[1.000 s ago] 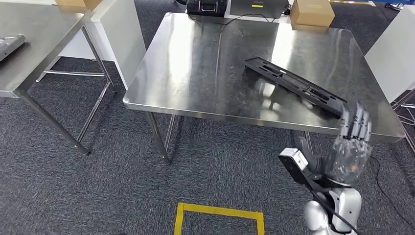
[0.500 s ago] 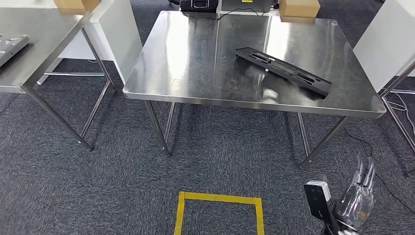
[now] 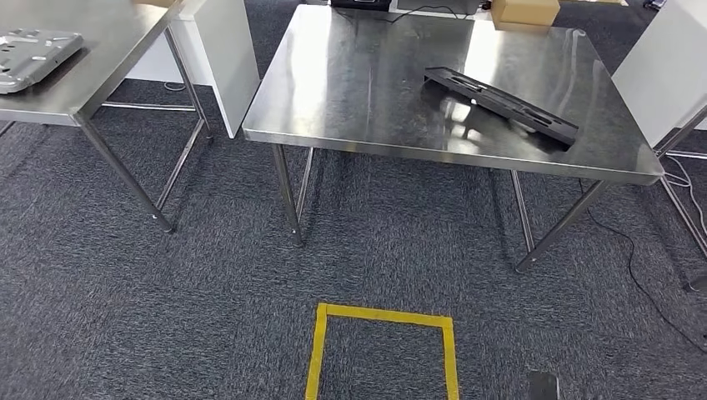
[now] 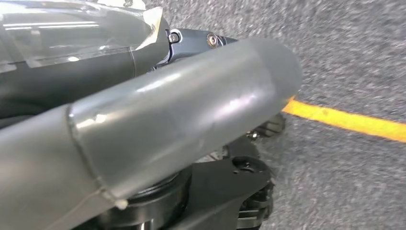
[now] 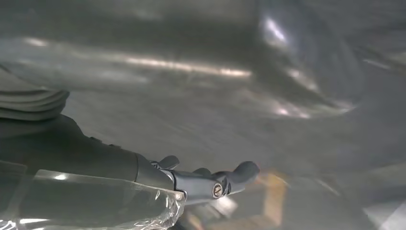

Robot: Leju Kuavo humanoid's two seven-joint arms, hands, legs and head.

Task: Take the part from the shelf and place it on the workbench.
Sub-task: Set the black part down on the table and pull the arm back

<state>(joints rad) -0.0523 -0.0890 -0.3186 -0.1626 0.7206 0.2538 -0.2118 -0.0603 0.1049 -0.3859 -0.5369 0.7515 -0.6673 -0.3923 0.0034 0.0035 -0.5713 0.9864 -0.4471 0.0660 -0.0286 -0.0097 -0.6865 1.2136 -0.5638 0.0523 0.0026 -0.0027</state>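
A long black slotted part (image 3: 500, 104) lies flat and diagonal on the right half of the steel workbench (image 3: 367, 92), with nothing touching it. My right hand (image 5: 143, 182) hangs low and blurred in the right wrist view, fingers stretched out and holding nothing. My left hand (image 4: 182, 110) hangs over the carpet beside a yellow tape line (image 4: 349, 122); its thick grey thumb lies across the picture and nothing is in its grasp.
A second steel table (image 3: 100, 50) at the left carries a grey metal plate (image 3: 33, 57). White panels (image 3: 229, 50) stand between the tables and at the right (image 3: 659, 75). A cardboard box (image 3: 523, 10) sits at the bench's far edge. A yellow tape square (image 3: 383, 350) marks the carpet.
My right hand has dropped from beside the part's near end down out of the head view. The camera has shifted, so the whole scene sits differently. The part stays on the bench.
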